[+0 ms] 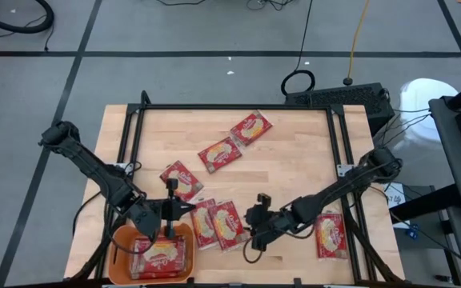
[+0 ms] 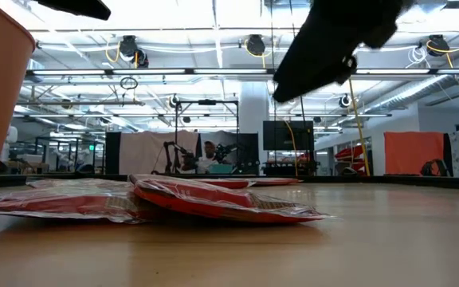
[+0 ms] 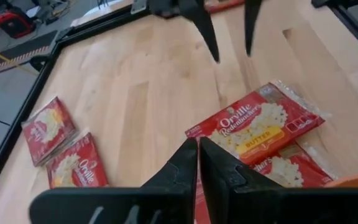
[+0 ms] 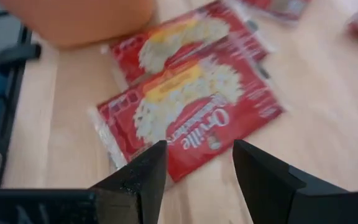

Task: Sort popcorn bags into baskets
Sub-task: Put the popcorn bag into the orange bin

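At the bench's (image 1: pixel 294 168) near edge the orange basket (image 1: pixel 121 240) holds popcorn bags, the left hand (image 1: pixel 184 208) above its far rim — fingers pressed together, empty. Beside it the right hand (image 1: pixel 254 232) hangs spread beside two overlapping bags (image 1: pixel 217 224); more bags (image 1: pixel 230 144) lie farther off.

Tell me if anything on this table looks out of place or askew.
One popcorn bag lies alone near the table's right edge, just inside the black frame rail, far from the orange basket. The two bags beside the basket overlap crookedly. Nothing looks spilled or torn.
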You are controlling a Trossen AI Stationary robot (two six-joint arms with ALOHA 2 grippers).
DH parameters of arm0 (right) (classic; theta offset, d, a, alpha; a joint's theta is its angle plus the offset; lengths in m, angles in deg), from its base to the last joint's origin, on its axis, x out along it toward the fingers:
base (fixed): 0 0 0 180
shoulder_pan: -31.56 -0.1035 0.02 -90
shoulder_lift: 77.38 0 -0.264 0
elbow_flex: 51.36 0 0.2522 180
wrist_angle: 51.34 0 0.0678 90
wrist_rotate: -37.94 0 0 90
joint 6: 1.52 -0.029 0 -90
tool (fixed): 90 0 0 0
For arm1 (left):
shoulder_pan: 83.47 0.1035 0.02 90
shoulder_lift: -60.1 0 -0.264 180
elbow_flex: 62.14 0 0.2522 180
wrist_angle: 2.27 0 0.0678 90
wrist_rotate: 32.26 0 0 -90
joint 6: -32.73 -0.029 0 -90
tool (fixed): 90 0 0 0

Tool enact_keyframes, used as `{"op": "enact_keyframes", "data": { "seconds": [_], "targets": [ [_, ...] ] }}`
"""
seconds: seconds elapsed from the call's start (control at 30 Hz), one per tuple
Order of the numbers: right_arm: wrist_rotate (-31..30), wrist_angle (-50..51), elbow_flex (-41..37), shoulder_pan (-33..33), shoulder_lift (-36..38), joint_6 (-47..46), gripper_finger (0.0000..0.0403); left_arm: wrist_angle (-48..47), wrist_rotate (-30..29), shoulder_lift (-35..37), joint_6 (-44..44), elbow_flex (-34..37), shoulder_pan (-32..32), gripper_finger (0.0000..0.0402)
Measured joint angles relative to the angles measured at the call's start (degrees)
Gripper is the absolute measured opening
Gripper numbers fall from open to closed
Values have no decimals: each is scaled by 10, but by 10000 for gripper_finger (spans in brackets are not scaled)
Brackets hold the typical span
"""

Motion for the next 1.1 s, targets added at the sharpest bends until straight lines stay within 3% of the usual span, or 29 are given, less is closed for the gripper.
{"op": "enact_keyframes", "data": {
  "seconds": [0.17,0.33,0.6,0.8,1.1],
  "targets": [
    [32,-103,0,-9,-59,49,177,29,0,0,-1,21,0,25],
    [41,-131,0,-27,-102,60,200,40,0,0,-2,26,0,26],
    [-47,-111,-1,-64,-115,57,249,77,0,0,-30,26,9,26],
    [-61,-95,-19,-70,-115,-11,241,89,0,0,-31,26,27,26],
    [-37,-242,-97,-68,-121,-52,217,95,0,0,-29,26,43,26]
  ]
}}
